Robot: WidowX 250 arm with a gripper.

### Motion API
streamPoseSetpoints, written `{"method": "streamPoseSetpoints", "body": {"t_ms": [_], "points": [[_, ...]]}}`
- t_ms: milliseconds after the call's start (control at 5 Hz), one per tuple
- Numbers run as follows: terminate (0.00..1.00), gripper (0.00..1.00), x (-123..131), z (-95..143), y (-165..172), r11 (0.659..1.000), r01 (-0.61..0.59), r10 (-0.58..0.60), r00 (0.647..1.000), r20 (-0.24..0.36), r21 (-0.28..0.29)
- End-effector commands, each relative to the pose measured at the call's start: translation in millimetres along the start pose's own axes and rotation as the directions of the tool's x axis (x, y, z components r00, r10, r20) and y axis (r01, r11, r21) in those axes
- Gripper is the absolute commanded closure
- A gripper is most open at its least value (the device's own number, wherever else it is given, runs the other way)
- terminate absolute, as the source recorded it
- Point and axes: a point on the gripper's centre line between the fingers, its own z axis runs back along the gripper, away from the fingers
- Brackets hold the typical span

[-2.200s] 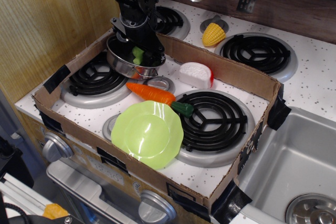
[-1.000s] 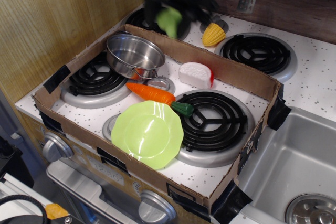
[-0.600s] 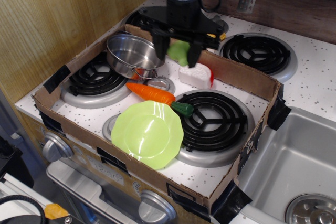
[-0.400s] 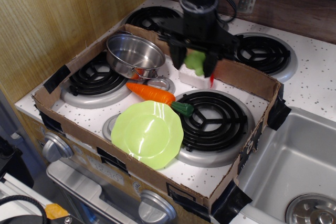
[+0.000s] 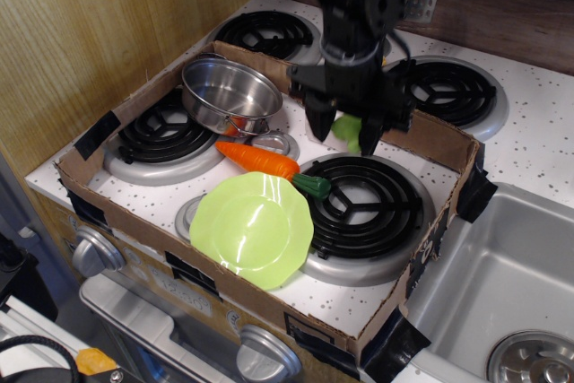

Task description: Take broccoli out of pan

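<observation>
Broccoli (image 5: pixel 347 128) sits pinched between your gripper (image 5: pixel 345 134) jaws at upper centre, held clear of the empty pan (image 5: pixel 230 95) to its left so you can set it down.

Broccoli (image 5: pixel 348 128) in the hand (image 5: pixel 344 132), right of pan (image 5: pixel 230 94), behind carrot (image 5: pixel 271 164).

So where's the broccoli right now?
The broccoli sits between the fingers of the hand, toward the back of the cardboard tray, above the front-right burner and right of the empty pan.
</observation>
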Motion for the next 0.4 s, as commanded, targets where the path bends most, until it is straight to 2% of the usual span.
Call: {"method": "streamPoseSetpoints", "body": {"t_ms": [0,200], "points": [[0.00,1.00,20.6,3.5,18.0,0.999,-0.001,0.000,1.000,0.027,0.041],[0.00,1.00,26.4,0.4,27.8,0.999,0.015,-0.016,1.000,0.015,0.040]]}}
